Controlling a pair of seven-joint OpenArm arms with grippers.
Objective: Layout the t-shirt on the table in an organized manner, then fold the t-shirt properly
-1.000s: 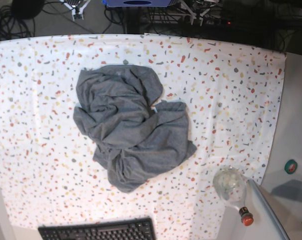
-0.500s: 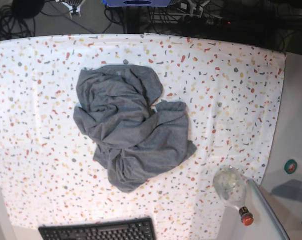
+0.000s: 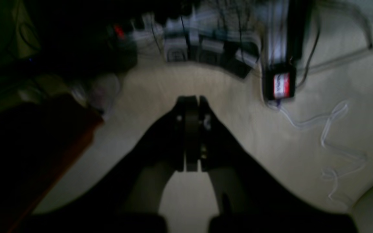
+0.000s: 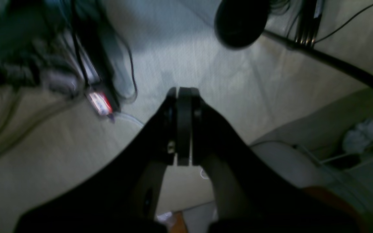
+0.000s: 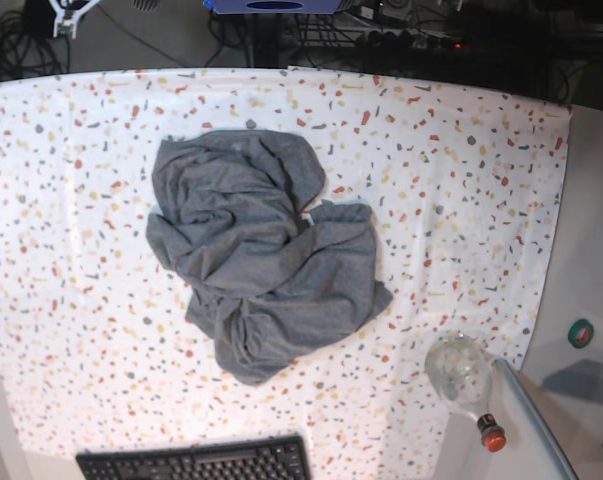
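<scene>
The heather-grey t-shirt (image 5: 258, 250) lies crumpled in a heap in the middle of the table (image 5: 461, 180), which has a white speckled cloth. Neither gripper is over the table in the base view. In the left wrist view my left gripper (image 3: 191, 100) is shut and empty, above a pale floor with cables. In the right wrist view my right gripper (image 4: 183, 92) is shut and empty, also above a floor with cables. The shirt shows in neither wrist view.
A black keyboard (image 5: 196, 462) lies at the table's near edge. A clear bottle (image 5: 464, 375) with a red cap lies at the near right corner. A green roll (image 5: 581, 333) sits on the grey side surface. Cables and gear (image 5: 401, 25) lie beyond the far edge.
The t-shirt has not moved. The white arm parts at the top edge have shifted: the one on the left moved further left, the one on the right has left the view.
</scene>
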